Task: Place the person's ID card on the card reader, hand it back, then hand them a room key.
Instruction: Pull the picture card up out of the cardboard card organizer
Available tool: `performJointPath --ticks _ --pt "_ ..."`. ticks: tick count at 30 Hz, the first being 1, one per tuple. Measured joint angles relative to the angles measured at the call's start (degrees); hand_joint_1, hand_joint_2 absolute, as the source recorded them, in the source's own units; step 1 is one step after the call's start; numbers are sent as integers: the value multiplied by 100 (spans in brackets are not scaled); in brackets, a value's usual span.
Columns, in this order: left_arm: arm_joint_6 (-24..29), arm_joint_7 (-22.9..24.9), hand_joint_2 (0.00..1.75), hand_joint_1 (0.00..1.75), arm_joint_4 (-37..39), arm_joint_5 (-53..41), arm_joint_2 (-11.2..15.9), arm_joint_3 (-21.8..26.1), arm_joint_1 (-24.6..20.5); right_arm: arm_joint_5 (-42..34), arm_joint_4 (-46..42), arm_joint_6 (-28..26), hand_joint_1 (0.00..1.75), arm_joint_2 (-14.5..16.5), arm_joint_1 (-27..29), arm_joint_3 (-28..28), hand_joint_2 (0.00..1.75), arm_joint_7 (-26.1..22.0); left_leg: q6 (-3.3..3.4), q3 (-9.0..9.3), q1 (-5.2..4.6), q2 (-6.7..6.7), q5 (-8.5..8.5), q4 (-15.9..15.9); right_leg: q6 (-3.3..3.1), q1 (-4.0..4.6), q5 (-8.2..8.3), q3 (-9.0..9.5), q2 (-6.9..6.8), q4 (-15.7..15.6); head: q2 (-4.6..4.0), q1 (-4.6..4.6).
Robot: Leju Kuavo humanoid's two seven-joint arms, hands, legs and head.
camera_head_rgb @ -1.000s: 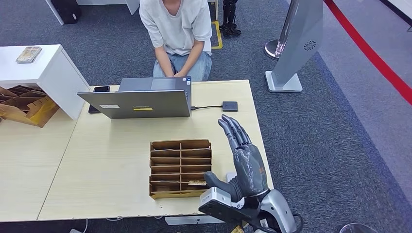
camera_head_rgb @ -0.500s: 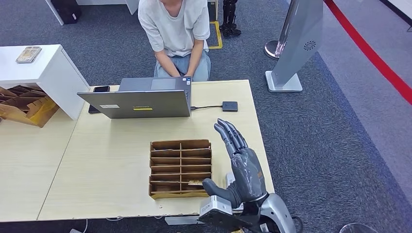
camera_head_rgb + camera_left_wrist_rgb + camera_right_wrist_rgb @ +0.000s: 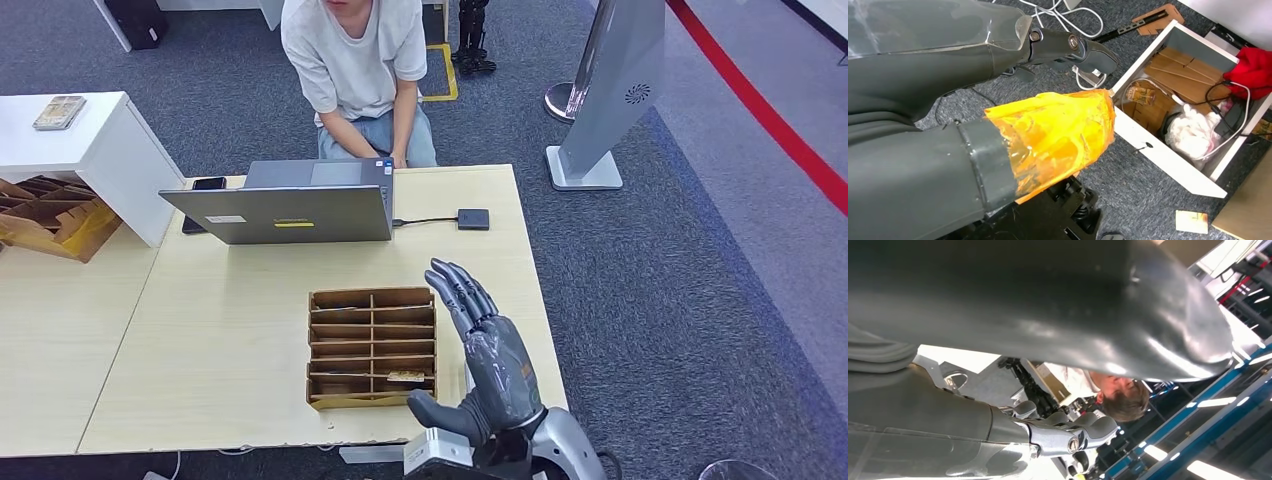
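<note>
The right hand (image 3: 495,360), fingers spread and holding nothing, has slid nearer the wooden tray (image 3: 371,347) by the tabletop's (image 3: 230,330) right edge. The card reader (image 3: 474,219) lies ahead, bare tabletop between.

Wooden table (image 3: 250,300) with laptop (image 3: 285,212), divided tray (image 3: 371,346), card reader (image 3: 474,219).

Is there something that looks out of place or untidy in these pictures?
Yes, off the desk. In the left wrist view a small card lies loose on the carpet beside a white box crammed with tangled cables, cardboard and a red cloth. On the desk, the wooden card tray sits square.
</note>
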Motion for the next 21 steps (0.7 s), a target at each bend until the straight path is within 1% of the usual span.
performJointPath --ticks 1,5,8,14,21 --pt "1 -1 0 0 -1 -2 1 0 0 -2 0 17 0 -9 1 20 0 -8 0 0 0 0 0 0 0 0 0 0 0 0 0 0" --pt "3 -3 0 0 -14 -10 2 0 1 1 0 61 0 -46 7 97 175 -29 0 0 0 0 0 0 0 0 0 0 0 0 0 1" --pt "5 -20 0 0 -15 -11 2 1 2 15 2 66 0 -73 31 129 175 -35 0 0 0 0 0 0 0 0 0 0 0 0 0 1" --pt "34 -372 0 0 -15 70 61 0 10 173 3 114 0 -155 87 188 175 -21 0 0 0 0 0 0 0 0 0 0 0 0 0 1" --pt "64 -407 0 0 -15 64 119 0 10 520 70 128 0 -228 91 244 175 58 0 0 0 0 0 0 0 0 0 0 0 0 0 1"
